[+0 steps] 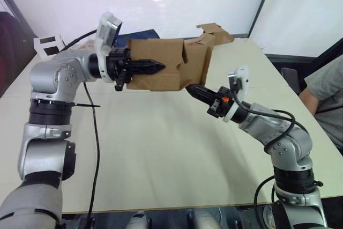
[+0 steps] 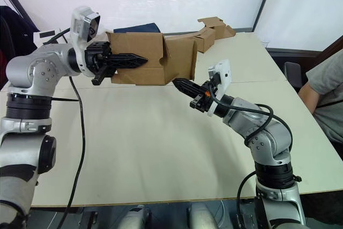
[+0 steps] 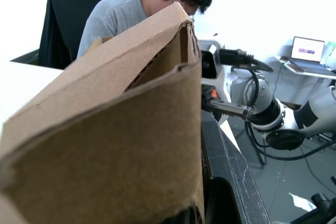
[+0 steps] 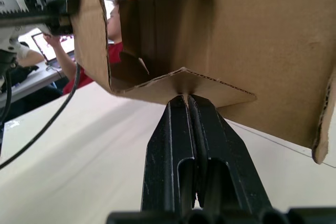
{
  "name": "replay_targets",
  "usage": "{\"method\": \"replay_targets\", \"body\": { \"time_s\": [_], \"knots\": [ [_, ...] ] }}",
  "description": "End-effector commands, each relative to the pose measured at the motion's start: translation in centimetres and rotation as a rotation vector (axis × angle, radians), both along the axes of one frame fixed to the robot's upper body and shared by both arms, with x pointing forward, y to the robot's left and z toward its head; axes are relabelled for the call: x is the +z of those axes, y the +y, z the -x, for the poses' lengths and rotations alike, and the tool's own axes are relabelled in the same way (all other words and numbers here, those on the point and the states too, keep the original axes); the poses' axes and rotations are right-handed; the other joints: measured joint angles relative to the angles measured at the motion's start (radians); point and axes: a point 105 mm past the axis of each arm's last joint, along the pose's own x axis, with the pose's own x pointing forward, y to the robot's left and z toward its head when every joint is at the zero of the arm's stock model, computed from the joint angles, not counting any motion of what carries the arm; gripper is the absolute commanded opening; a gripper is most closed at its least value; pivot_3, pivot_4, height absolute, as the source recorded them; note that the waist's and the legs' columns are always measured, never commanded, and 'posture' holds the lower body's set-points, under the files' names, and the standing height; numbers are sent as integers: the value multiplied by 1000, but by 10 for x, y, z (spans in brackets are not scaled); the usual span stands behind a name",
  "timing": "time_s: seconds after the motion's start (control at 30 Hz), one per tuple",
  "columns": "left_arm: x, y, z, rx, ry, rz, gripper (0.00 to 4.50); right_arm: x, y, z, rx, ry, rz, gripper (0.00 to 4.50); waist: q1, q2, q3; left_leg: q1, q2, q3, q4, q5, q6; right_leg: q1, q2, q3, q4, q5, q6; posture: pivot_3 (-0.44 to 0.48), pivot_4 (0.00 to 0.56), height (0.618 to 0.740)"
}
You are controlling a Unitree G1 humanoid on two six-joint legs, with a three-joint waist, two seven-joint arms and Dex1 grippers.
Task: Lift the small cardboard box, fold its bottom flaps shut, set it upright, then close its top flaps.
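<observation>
The small cardboard box (image 1: 161, 65) is held in the air above the far half of the table (image 1: 161, 148), clear of the tabletop, lying on its side with its open end turned to the right. Flaps at that end stand open; one lower flap juts toward the right arm.

The left gripper (image 1: 140, 68) reaches in from the left, fingers pointing right. It is clamped on the box's left wall: one black finger (image 2: 126, 60) lies across the near brown face, and the left wrist view shows cardboard pinched against the finger (image 3: 226, 166) running along its edge.

The right gripper (image 2: 178, 84) comes from the right, angled up and to the left, its tip at the lower right corner of the box. In the right wrist view the two fingers (image 4: 181, 145) are pressed together, and their tips meet the crease of the lower flap. Whether any cardboard is pinched between them cannot be told; they look clenched and simply touching the flap edge.

Far right on the table, behind the box, lies a strip of joined brown cardboard pieces (image 2: 214, 29). A white box with black squares (image 1: 48, 44) sits at the far left. A person in a grey shirt (image 1: 324, 97) sits at the right edge of the table.
</observation>
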Motion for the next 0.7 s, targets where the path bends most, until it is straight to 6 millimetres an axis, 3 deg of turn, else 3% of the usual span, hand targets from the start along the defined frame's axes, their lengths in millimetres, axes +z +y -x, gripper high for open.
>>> {"method": "replay_targets", "body": {
  "time_s": [0.03,0.5,0.7],
  "knots": [
    [7,1,7,-16,-38,10,0,17,6,8,48,-53,-39,42,0,0,0,0,0,0,0,0,0,0,0,0,0,0,0,0,150,740],
    [5,-1,8,-18,-36,18,0,21,26,12,124,-69,-40,42,0,0,0,0,0,0,0,0,0,0,0,0,0,0,0,0,150,740],
    [5,0,7,-6,-39,22,0,25,23,13,120,-89,-15,42,0,0,0,0,0,0,0,0,0,0,0,0,0,0,0,0,150,740]
  ]
}}
